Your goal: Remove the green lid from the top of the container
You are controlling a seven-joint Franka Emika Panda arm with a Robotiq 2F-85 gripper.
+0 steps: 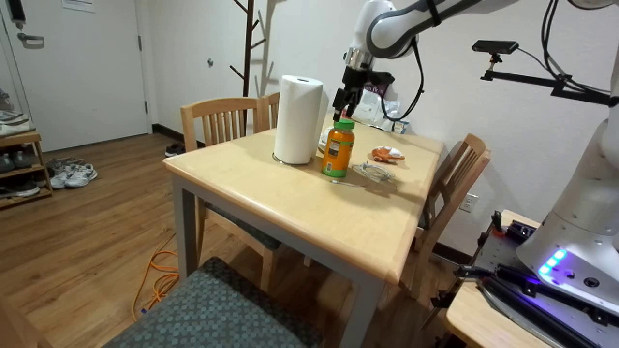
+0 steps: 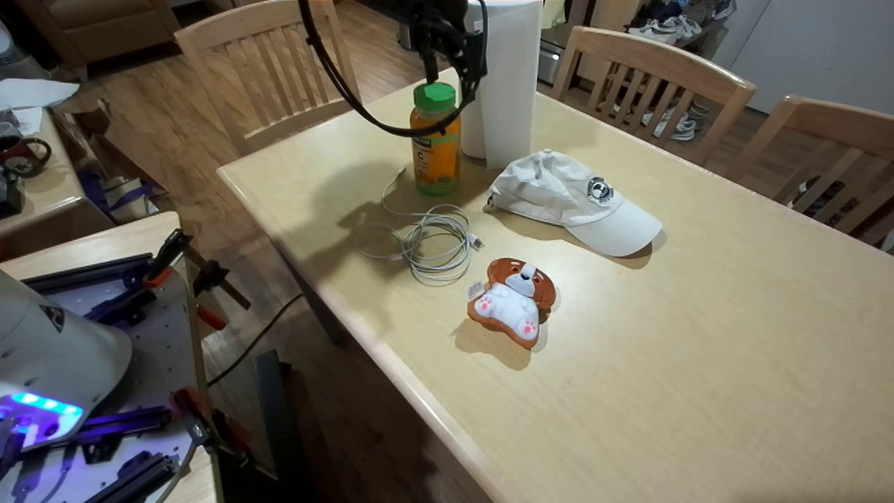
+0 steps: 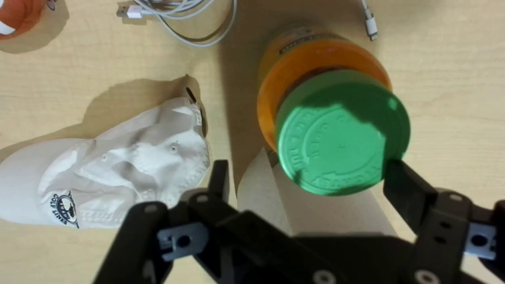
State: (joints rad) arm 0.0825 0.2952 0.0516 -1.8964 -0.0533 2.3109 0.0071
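The green lid (image 1: pixel 344 124) sits on top of the orange container (image 1: pixel 337 152), which stands upright on the table. Both also show in an exterior view, lid (image 2: pixel 434 96) and container (image 2: pixel 436 154). In the wrist view the lid (image 3: pixel 343 134) hides part of the container (image 3: pixel 323 59). My gripper (image 3: pixel 307 175) is open, with its fingers wide apart and nothing between them. The right finger overlaps the lid's edge in the wrist view; I cannot tell if it touches. The left finger is well off to the side. In an exterior view the gripper (image 1: pixel 344 115) points down just above the lid.
A tall white paper towel roll (image 1: pixel 299 118) stands close beside the container. A white cap (image 2: pixel 559 195), a coiled white cable (image 2: pixel 440 244) and a brown plush dog (image 2: pixel 513 300) lie on the table (image 2: pixel 663 363). Bags (image 1: pixel 375 108) stand at the table's back.
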